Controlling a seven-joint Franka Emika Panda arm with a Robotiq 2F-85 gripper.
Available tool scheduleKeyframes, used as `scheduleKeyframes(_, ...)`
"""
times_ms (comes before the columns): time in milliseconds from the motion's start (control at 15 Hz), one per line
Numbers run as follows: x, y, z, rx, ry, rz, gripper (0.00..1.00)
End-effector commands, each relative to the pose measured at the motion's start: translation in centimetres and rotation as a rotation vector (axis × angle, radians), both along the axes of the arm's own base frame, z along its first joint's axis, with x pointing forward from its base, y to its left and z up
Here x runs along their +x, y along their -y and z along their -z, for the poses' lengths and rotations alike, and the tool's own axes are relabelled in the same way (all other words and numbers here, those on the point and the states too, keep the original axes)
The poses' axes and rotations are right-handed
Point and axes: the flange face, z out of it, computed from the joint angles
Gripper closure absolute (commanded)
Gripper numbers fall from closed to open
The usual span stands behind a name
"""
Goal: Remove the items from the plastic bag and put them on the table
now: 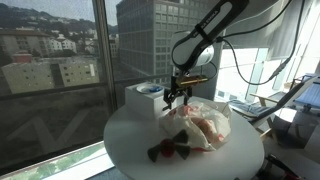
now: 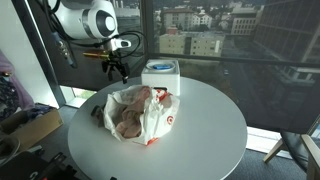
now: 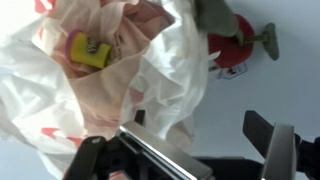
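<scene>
The plastic bag lies crumpled on the round desk, its mouth gaping toward the claw. The claw hangs just above the bag's rim, released, with nothing between its spread fingers. Inside the bag sits a small yellow item, and a red object lies on the desk just beside the bag. The film looks thin, limp and slippery, so it would likely bunch and lift with any pull. The yellow item looks light and firm. Better to pinch it across its sides, reaching through the mouth and clear of the loose folds.
</scene>
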Motion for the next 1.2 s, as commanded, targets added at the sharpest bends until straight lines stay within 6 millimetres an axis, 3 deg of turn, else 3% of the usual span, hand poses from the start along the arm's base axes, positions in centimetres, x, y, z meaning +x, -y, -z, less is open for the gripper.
scheduleKeyframes(0, -1.4, 5.4, 0.4, -0.058, -0.057, 0.145, 0.0)
scheduleKeyframes(200, -3.1, 7.9, 2.4, -0.073, -0.15, 0.198, 0.0)
scheduleKeyframes(533, -5.1, 8.8, 6.0, -0.098, -0.202, 0.197, 0.0)
scheduleKeyframes(867, -5.3, 10.3, 10.0, -0.12, -0.18, 0.244, 0.0)
scheduleKeyframes(1133, -4.3, 12.0, 13.0, -0.168, -0.168, 0.266, 0.0)
